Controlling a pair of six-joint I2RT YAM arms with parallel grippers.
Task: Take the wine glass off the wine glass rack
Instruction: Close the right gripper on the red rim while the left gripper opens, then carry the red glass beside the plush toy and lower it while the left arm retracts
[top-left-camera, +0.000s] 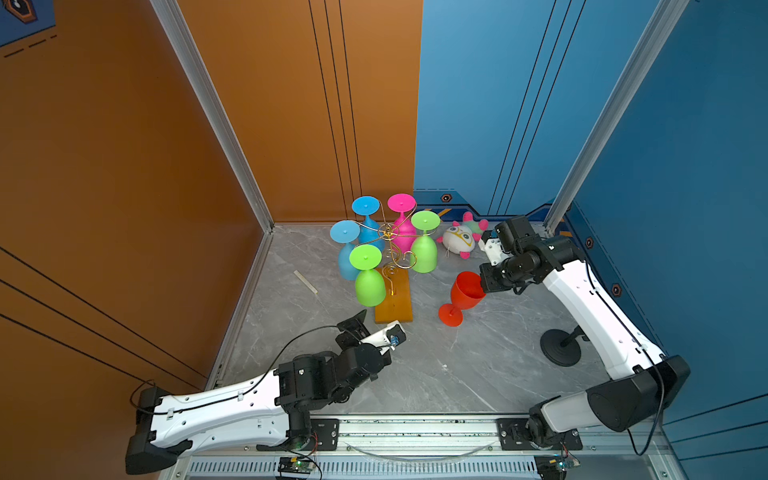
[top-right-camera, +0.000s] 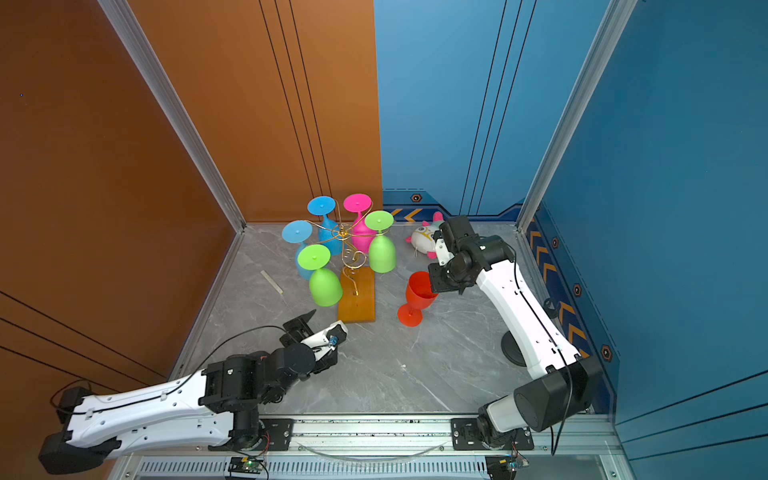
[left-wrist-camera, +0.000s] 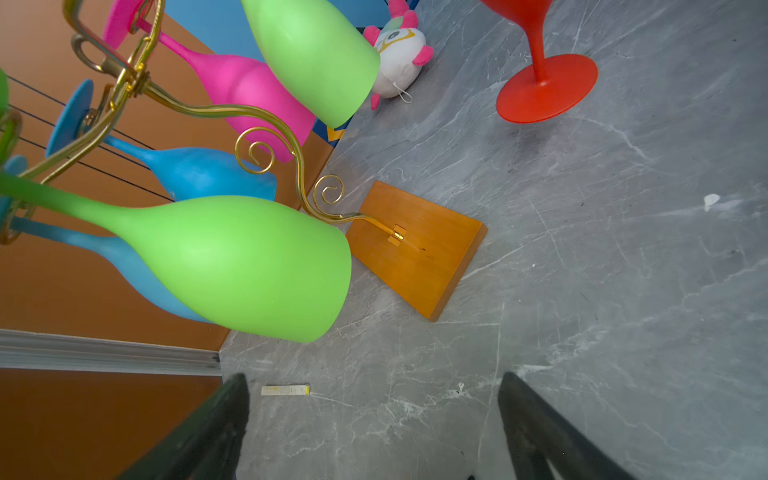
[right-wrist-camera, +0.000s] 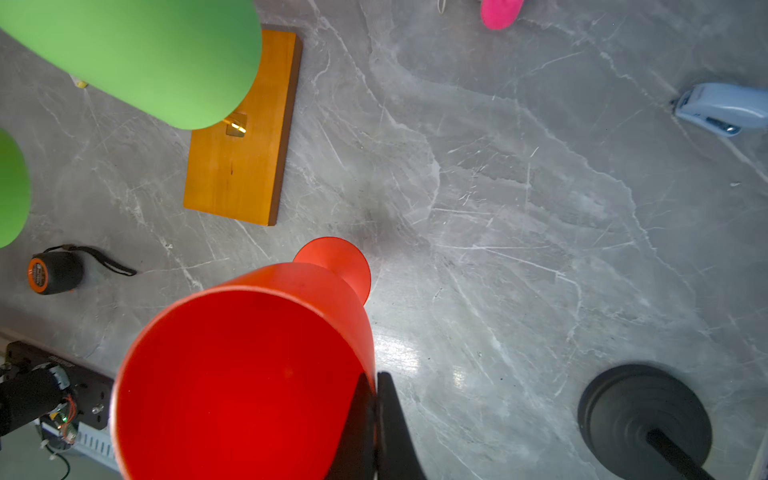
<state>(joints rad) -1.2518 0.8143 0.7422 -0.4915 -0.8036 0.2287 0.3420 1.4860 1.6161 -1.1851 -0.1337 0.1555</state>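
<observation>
The wine glass rack (top-left-camera: 388, 239) (top-right-camera: 343, 235) (left-wrist-camera: 291, 141) is gold wire on an orange-brown wooden base (top-left-camera: 395, 305) (right-wrist-camera: 245, 166). Green, blue and pink glasses hang from it upside down. A red wine glass (top-left-camera: 463, 293) (top-right-camera: 417, 293) (left-wrist-camera: 544, 83) (right-wrist-camera: 249, 374) is off the rack, to the right of the base, tilted, its foot low at the table. My right gripper (top-left-camera: 482, 286) (right-wrist-camera: 376, 382) is shut on its rim, one finger inside the bowl. My left gripper (top-left-camera: 370, 328) (left-wrist-camera: 374, 382) stands open and empty just in front of the nearest green glass (top-left-camera: 370, 286) (left-wrist-camera: 232, 266).
A plush toy (top-left-camera: 459, 241) lies at the back right. A pale strip (top-left-camera: 305, 281) lies left of the rack. A black round stand foot (top-left-camera: 561, 347) sits under the right arm. A light blue stapler (right-wrist-camera: 721, 109) and a black-and-orange tape measure (right-wrist-camera: 54, 272) lie on the table.
</observation>
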